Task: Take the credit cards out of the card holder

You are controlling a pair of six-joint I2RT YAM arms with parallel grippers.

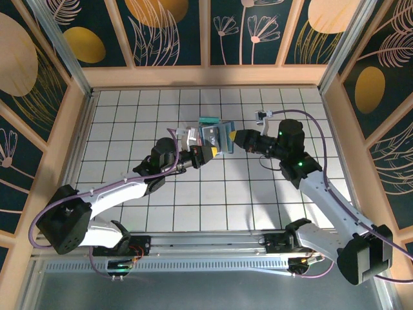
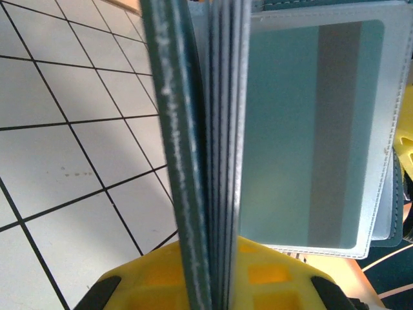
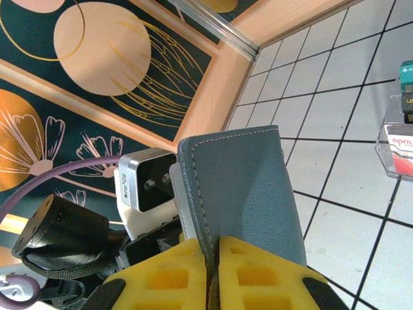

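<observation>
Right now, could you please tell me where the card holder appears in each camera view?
Top external: card holder at picture centre, between left gripper and right gripper.
Left wrist: card holder edge-on, centre, above yellow fingers.
Right wrist: card holder centre, flap upright above yellow fingers.
Shared landmark: white gridded table.

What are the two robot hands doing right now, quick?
The left gripper is shut on the card holder.
The right gripper is around the card holder but not yet shut.
</observation>
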